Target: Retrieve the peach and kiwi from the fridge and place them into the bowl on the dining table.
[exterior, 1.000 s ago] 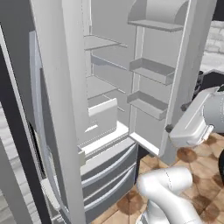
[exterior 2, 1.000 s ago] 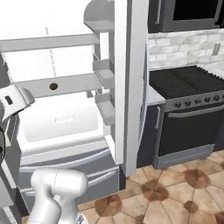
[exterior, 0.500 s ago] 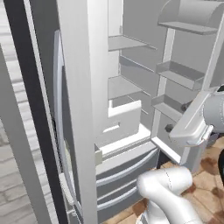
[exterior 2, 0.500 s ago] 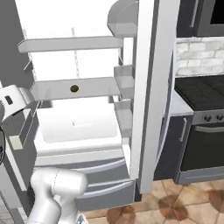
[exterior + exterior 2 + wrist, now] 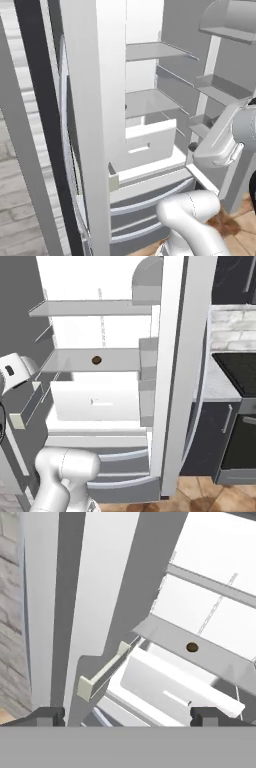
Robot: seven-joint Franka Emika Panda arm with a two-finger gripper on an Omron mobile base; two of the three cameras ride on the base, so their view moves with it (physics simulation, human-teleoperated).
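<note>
So the fridge (image 5: pixel 170 381) stands with both doors open and the robot still moving and turning its base in front of it. The kiwi (image 5: pixel 96 360) sits alone on the middle shelf (image 5: pixel 120 360), roughly halfway back, with bare shelf all round it. In the hand view the same kiwi (image 5: pixel 192 646) is ahead of the fingers and up toward the right, well apart from them. No peach can be picked out on the shelves or door bins from these angles.

The gripper (image 5: pixel 128 713) has its two fingertips (image 5: pixel 50 714) spread wide with nothing between them, so it looks ready for a grab but far from one.

Judging by that, the step in hand is the reach for the kiwi. The hand should swing right to get the fruit centred between the tips, then go in level just above the shelf. The left door's bin rail (image 5: pixel 102 674) sits close beside the left finger, so it wants clearance first. The fruit is round, so closing around its widest part should stop it rolling away.
</note>
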